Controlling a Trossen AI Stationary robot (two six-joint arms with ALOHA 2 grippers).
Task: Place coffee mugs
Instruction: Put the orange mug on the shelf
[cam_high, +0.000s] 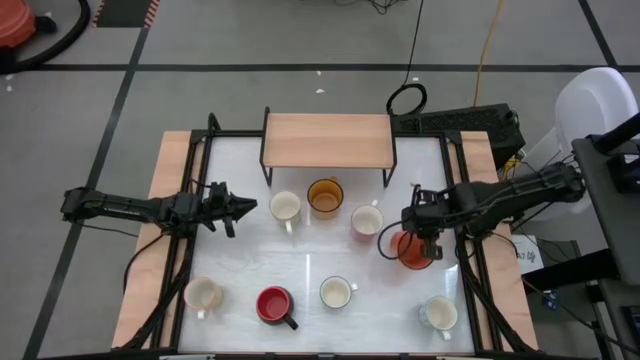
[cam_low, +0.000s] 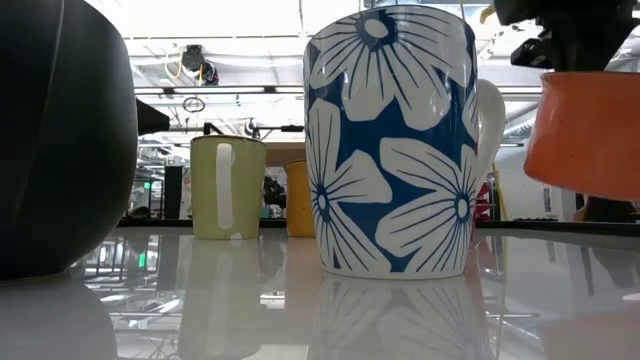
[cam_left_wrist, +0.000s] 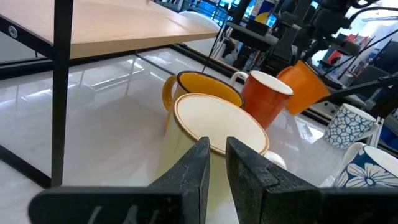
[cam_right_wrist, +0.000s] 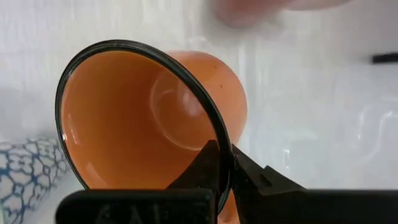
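My right gripper (cam_high: 426, 238) is shut on an orange mug (cam_high: 412, 250) at the table's right side. The mug hangs tilted and clear of the surface in the low view (cam_low: 590, 130). My left gripper (cam_high: 245, 208) waits at the left, level and holding nothing, with only a slit between its fingers (cam_left_wrist: 217, 162). It points at a cream mug (cam_left_wrist: 214, 124). Behind that mug stand an amber mug (cam_left_wrist: 205, 87) and a second orange mug (cam_left_wrist: 264, 96). All other mugs rest on their bases. My right gripper grips the orange mug by its rim (cam_right_wrist: 217, 146), one finger inside the cup and one outside against the wall. The fingers come from above, pointing steeply down. The mug hangs clear of the table, tilted, its mouth toward the wrist camera.
A wooden shelf on a black frame (cam_high: 327, 140) stands at the far middle. Along the near side stand a cream mug (cam_high: 203, 294), a red mug (cam_high: 274, 304), a blue-flowered mug (cam_low: 390, 150) and a small patterned mug (cam_high: 438, 313). Bare white surface lies mid-table.
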